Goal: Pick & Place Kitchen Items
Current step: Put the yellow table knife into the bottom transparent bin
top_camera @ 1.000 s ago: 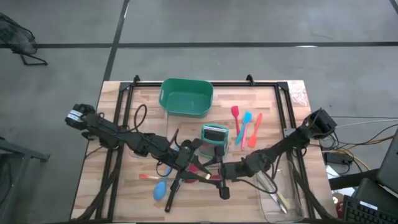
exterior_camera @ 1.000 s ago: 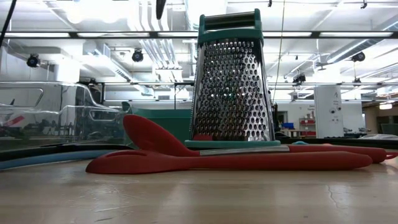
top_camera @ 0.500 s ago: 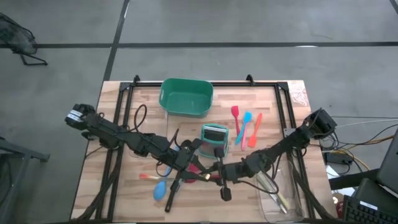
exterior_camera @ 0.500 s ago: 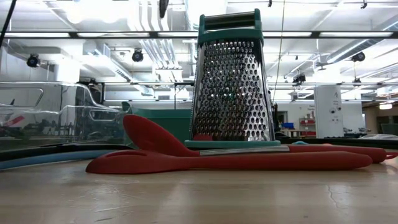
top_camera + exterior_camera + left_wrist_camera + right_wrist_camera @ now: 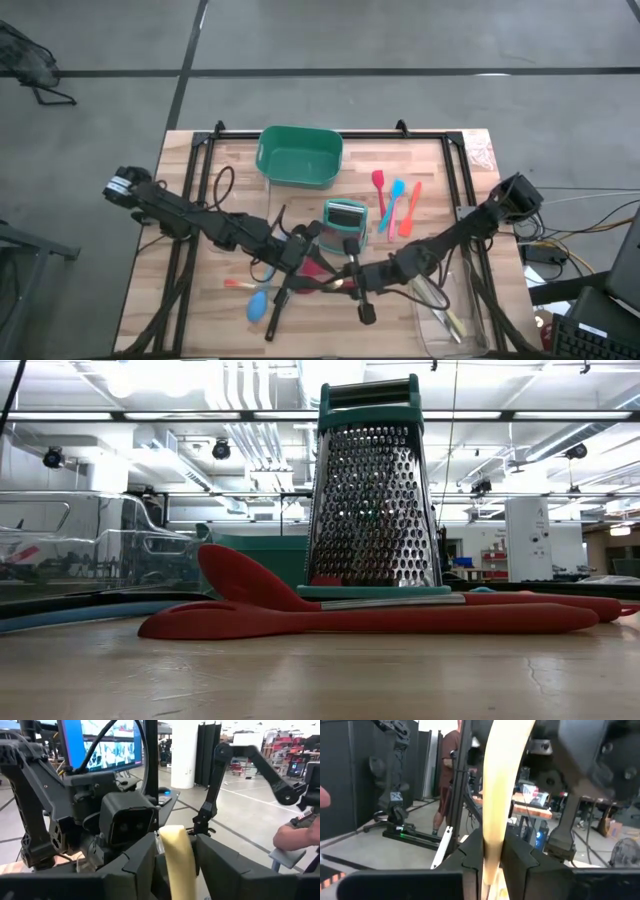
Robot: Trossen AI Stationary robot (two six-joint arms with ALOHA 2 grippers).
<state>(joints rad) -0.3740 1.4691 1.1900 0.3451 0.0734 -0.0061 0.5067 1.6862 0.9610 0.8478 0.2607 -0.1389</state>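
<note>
You had the slim pale cream-handled utensil (image 5: 496,795) caught between both arms in front of the teal-framed metal box grater (image 5: 345,222), over the middle of the wooden surface (image 5: 200,300). The right gripper (image 5: 492,857) had its fingers pressed onto the pale handle, which stood upright between them, its long axis crosswise to the fingers and rising above them. The left gripper (image 5: 175,865) faced it from the other side with the same handle (image 5: 177,860) standing between its fingers, and those fingers looked spread a little off the handle, a gap showing on either side. So the right arm appeared to carry the utensil, and any pull would best follow the handle's length, away from the left fingers. The handle looked smooth, rounded and narrow; its working end was hidden. Red long-handled spoons (image 5: 370,620) lay flat on the surface below.
</note>
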